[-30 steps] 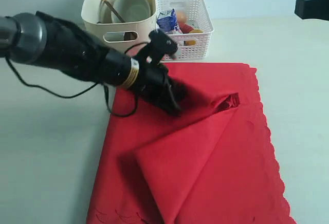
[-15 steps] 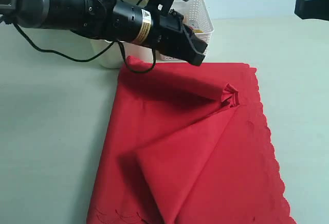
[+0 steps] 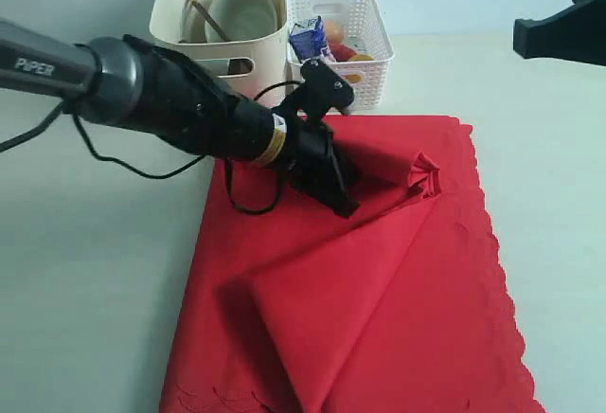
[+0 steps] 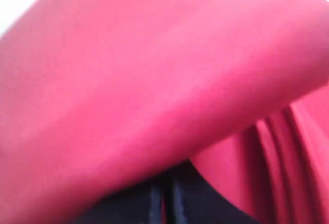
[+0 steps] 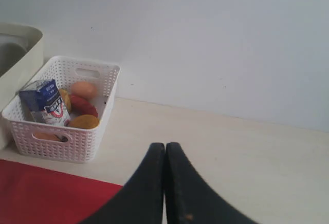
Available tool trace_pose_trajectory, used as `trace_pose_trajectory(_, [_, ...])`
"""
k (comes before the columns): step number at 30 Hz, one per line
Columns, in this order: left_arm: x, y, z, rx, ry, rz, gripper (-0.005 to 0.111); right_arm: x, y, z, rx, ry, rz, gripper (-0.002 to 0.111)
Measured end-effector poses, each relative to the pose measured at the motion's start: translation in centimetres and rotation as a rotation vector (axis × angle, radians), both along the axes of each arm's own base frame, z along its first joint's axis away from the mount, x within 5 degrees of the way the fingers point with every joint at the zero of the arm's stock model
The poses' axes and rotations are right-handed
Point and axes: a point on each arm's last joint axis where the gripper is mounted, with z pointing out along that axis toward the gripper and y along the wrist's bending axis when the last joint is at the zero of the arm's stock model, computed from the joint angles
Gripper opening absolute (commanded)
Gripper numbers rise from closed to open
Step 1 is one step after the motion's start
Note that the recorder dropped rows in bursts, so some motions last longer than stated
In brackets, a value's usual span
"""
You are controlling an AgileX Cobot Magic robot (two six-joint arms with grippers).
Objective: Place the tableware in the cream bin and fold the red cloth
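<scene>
Hands both closed: right hand [image 5: 165, 149] aloft, left hand [image 3: 345, 205] back down on red cloth [image 3: 407, 299] from beside white basket [image 3: 371, 86].

The left hand [image 3: 342, 203] is down on the cloth [image 3: 407, 318], toward its far edge. The cloth lies spread on the counter [image 3: 85, 299], running from under the hand toward the camera and out to the hand's right in the exterior view, with part of it folded over onto itself in front of the hand and a bunched corner just to its right. Behind the hand, the bin [image 3: 175, 39] stands to the left and the basket [image 3: 367, 81] beside it, both beyond the cloth. A bowl [image 3: 242, 11] lies in the bin; a carton [image 3: 308, 37] stands in the basket. The right hand [image 5: 165, 183] hangs well apart, far right, beyond the cloth's far edge.
</scene>
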Motion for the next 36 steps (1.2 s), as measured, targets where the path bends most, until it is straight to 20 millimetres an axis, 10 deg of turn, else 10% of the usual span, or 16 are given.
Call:
trace_pose_trajectory(7, [6.1,-4.2,2.8,-0.165,-0.107,0.117,0.001,1.1,0.8,-1.6,-0.094,0.029,0.017,0.000])
trace_pose_trajectory(11, [5.2,-4.4,1.0,-0.202,0.033,0.003,0.001,1.1,0.8,-1.7,-0.098,0.026,0.015,0.000])
trace_pose_trajectory(21, [1.7,-1.5,10.0,-0.323,0.059,-0.083,0.001,1.1,0.8,-1.6,-0.100,0.024,0.014,0.000])
trace_pose_trajectory(28, [-4.1,2.2,4.8,-0.190,0.239,-0.149,0.001,1.1,0.8,-1.6,-0.100,0.023,0.013,0.000])
trace_pose_trajectory(36, [-5.4,6.3,-0.8,0.094,0.146,0.032,0.001,1.1,0.8,-1.6,-0.096,0.024,0.012,0.000])
